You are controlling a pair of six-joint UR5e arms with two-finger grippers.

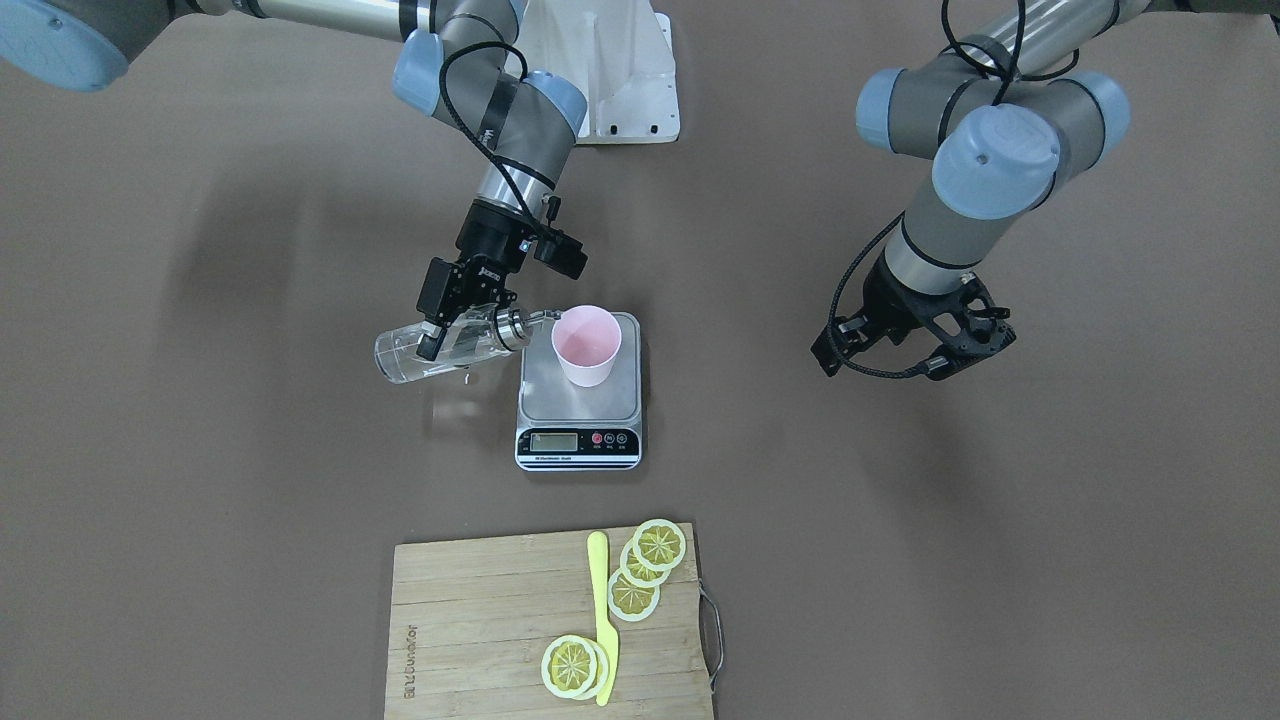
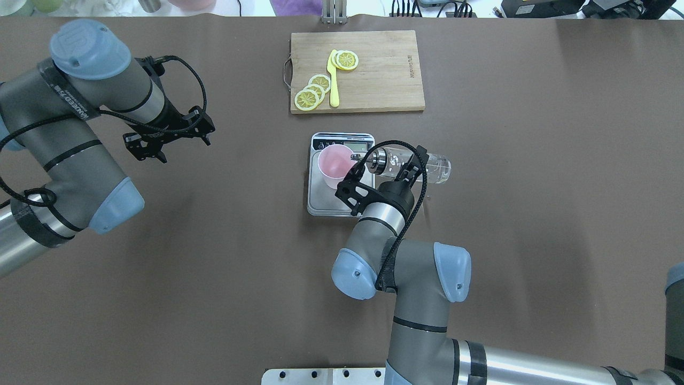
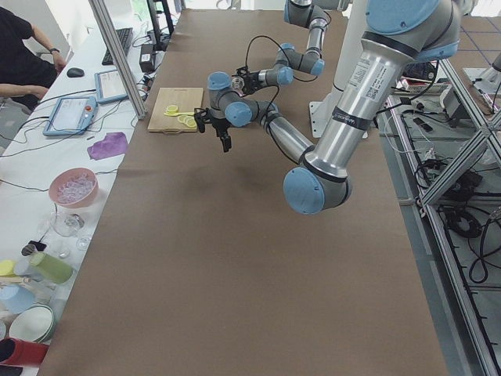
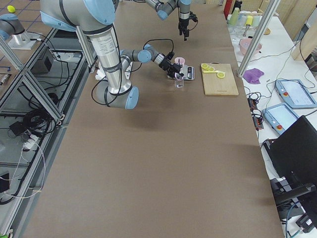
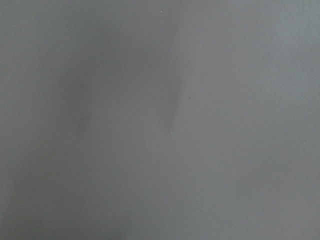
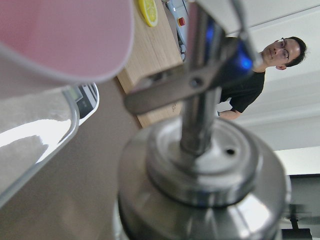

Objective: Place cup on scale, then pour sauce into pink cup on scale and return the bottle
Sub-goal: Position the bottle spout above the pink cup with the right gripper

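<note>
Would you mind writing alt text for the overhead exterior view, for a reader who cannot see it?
The right tool holds the bottle tipped on its side, spout at the rim of the pink cup on the scale. The left tool hangs open and empty to the left; a cutting board with lemon slices lies beyond.

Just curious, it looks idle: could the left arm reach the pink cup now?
Probably: bare table lies between the left gripper and the cup; the bottle comes in from the other side.

Digits on the scale (image 1: 575, 395) are too small.
</note>
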